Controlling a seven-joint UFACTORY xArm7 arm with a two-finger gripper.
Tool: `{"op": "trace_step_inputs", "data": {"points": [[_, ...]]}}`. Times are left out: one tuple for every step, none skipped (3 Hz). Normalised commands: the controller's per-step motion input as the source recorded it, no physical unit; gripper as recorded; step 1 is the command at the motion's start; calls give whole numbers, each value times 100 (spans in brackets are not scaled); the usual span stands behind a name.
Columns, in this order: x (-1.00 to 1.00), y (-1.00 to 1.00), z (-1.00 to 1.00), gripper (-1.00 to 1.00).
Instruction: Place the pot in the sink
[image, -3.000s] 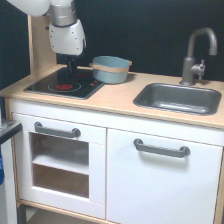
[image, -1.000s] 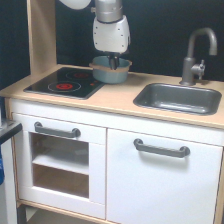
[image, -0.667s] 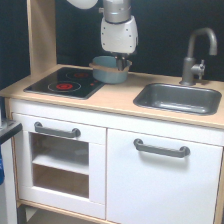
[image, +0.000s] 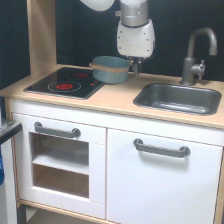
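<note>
The grey-blue pot (image: 110, 70) with a tan rim stands on the counter at the back, just right of the black stovetop (image: 65, 85). My gripper (image: 134, 67) hangs from the white arm, its dark fingers down at the pot's right rim. The fingers are small and dark against the background, so I cannot tell whether they are open or closed on the rim. The dark grey sink (image: 177, 97) is set in the counter to the exterior view's right of the pot, and nothing shows inside it.
A grey faucet (image: 197, 55) rises behind the sink at the right. A tall wooden post (image: 41, 35) stands at the back left of the counter. White cabinet doors with grey handles (image: 161, 148) are below.
The arm has moved from above the stovetop to over the pot, then on to the pot's right rim. The pot has stayed in about the same place.
</note>
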Motion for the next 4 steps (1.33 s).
{"op": "trace_step_inputs", "data": {"points": [[99,22,-49,-100],[68,21,-29,-92],[-18,28,-18,28],[-26,3,-7,93]]}}
